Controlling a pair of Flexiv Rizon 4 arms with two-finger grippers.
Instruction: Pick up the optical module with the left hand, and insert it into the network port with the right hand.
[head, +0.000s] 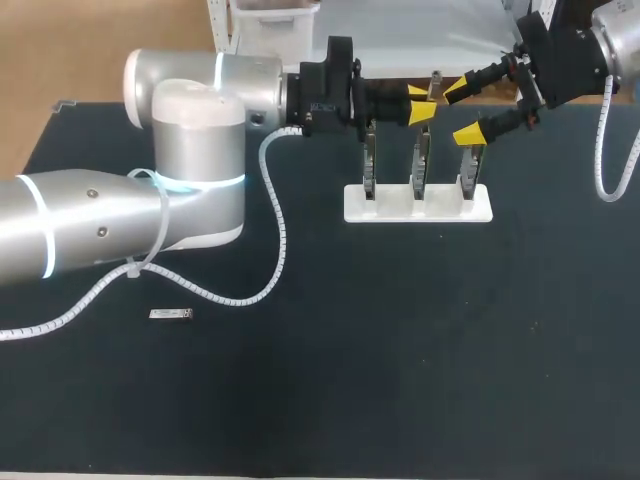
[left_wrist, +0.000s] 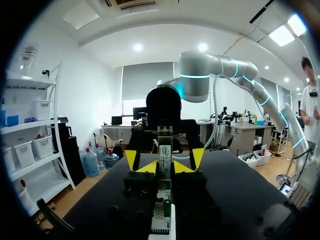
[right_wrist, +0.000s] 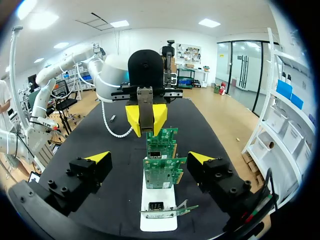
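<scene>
txt: none legible | sticker on optical module (left_wrist: 164, 150): print too blurred to read

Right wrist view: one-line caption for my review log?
Right tool open, network cards standing in a white holder ahead; left tool holds the optical module beyond them.

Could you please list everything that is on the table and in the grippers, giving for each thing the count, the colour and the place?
table: 1, black, under everything.
stand: 1, white, at the far middle of the table.
cards: 3, green, upright in a row in the stand.
held module: 1, silver, in the air above the cards.
loose module: 1, silver, flat on the table at the near left, far from the stand.
left gripper: 1, black with yellow tips, shut on the held module, above the stand.
right gripper: 1, black with yellow tips, open, facing the left gripper over the stand's right end.
</scene>
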